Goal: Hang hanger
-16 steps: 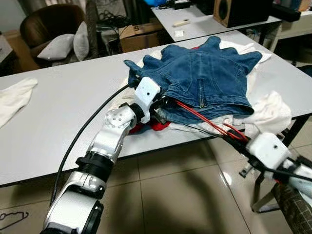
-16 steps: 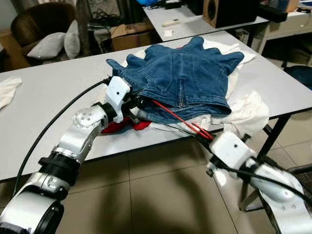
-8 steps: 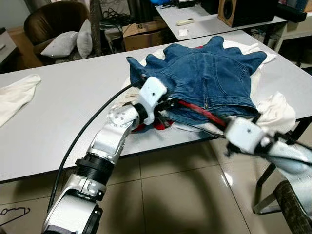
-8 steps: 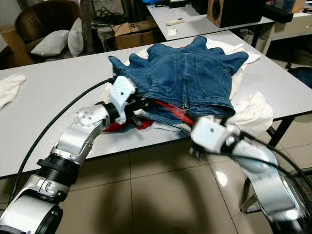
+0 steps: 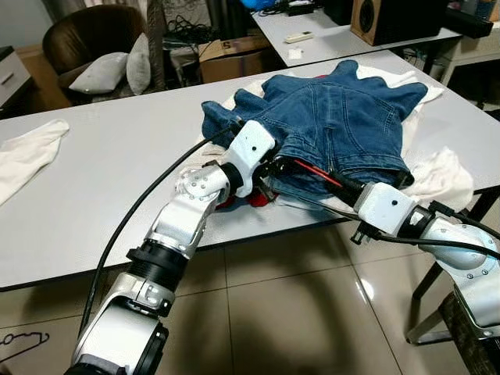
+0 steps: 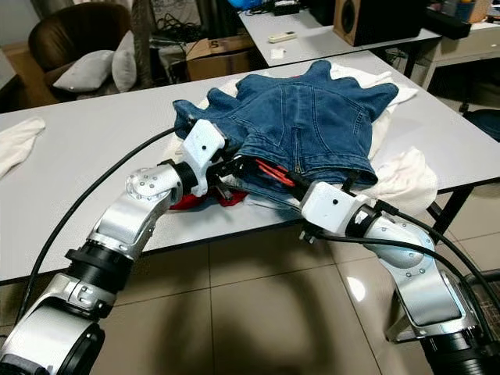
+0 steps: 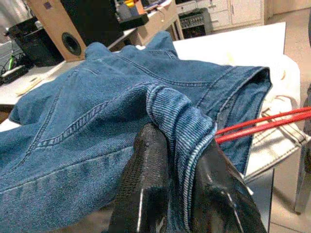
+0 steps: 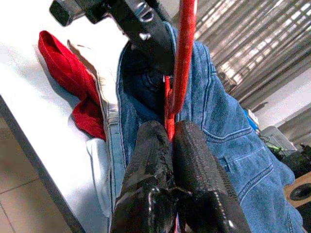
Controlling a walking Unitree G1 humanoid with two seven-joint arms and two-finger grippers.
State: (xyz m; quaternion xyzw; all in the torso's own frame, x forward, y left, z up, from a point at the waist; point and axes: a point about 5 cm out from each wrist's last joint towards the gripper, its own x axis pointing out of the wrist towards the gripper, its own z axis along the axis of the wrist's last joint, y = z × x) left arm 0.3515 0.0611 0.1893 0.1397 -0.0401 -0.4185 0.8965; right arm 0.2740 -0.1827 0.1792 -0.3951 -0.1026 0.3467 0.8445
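Leftmost, a white cloth (image 5: 27, 152) lies at the tabletop's (image 5: 117, 180) left end, partly cut off by the frame. Next, the left gripper (image 7: 177, 160) reaches into the clothes pile, its fingers (image 7: 150, 165) clamped on a folded hem of the blue denim garment (image 5: 336, 125). A red cloth (image 8: 73, 87) pokes out from under the pile just beside that gripper, mostly hidden. The red hanger (image 5: 316, 173) runs from beneath the denim toward the table's near edge; much of it is covered by the fabric, so its shape is hard to make out. At the right, the right gripper (image 8: 167, 141) has its fingers pressed together on the hanger's thin red bar. White clothing (image 5: 441, 176) spills past the denim.
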